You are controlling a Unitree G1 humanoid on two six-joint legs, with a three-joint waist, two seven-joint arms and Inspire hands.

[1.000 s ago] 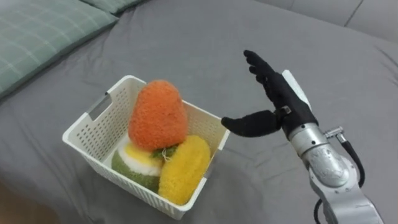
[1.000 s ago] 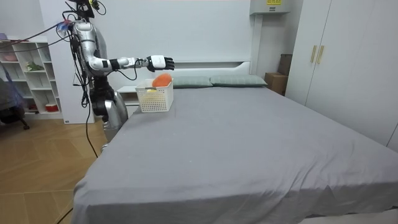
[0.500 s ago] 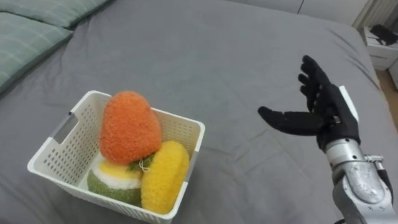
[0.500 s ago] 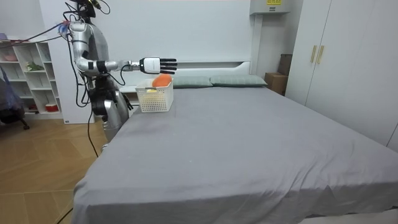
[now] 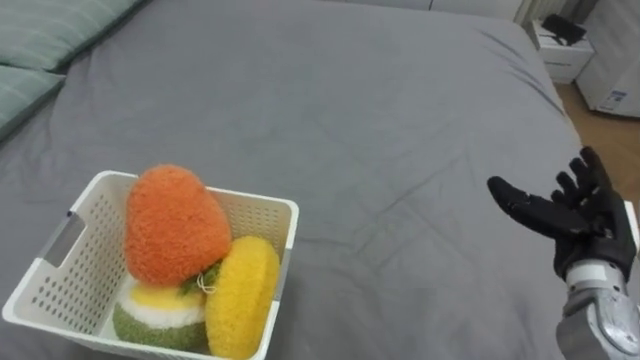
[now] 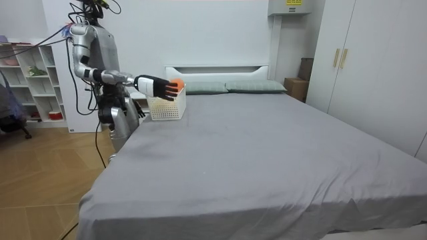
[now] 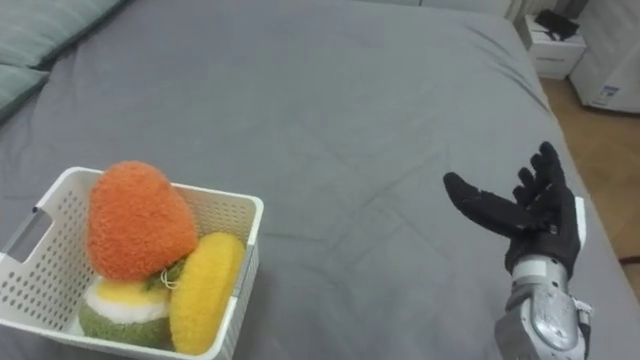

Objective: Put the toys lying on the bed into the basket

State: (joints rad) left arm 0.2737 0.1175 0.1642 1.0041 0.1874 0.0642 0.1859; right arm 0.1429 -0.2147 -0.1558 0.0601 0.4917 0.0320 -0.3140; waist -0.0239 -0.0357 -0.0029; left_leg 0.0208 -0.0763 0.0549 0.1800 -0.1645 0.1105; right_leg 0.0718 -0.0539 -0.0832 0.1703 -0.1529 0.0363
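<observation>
The right hand is held empty over the bed, fingers spread wide. An orange plush toy and a yellow plush toy are piled in the basket.

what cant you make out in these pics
- Green-and-white toy: eye views, mostly buried under the orange toy and yellow toy; shape unclear.
- Basket floor: covered by toys, so anything underneath is hidden.
- Basket's near rim: partly cut off by the left eye view's bottom edge.
- Room view: right hand overlaps the basket; toys too small to tell apart.
</observation>
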